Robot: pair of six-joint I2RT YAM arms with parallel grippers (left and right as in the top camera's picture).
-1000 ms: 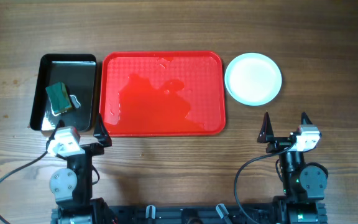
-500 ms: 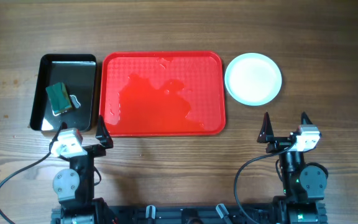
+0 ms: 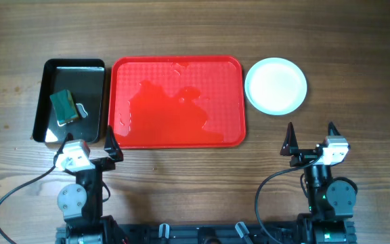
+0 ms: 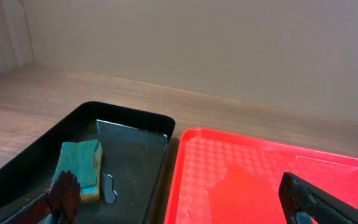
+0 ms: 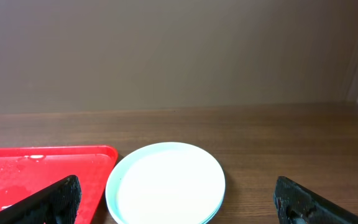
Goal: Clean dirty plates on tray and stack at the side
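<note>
The red tray (image 3: 177, 102) lies at the table's middle, wet in its centre and bare of plates; it also shows in the left wrist view (image 4: 272, 180) and the right wrist view (image 5: 36, 168). The pale mint-white plates (image 3: 276, 85) sit stacked on the wood right of the tray, also in the right wrist view (image 5: 166, 185). My left gripper (image 3: 89, 144) is open and empty in front of the gap between black tray and red tray. My right gripper (image 3: 310, 135) is open and empty in front of the plate stack.
A black tray (image 3: 70, 100) left of the red tray holds a green sponge (image 3: 64, 107) with a small puddle of water beside it; both show in the left wrist view, tray (image 4: 135, 155) and sponge (image 4: 81, 167).
The left gripper has come down slightly. The right arm, plates and trays have not moved.
</note>
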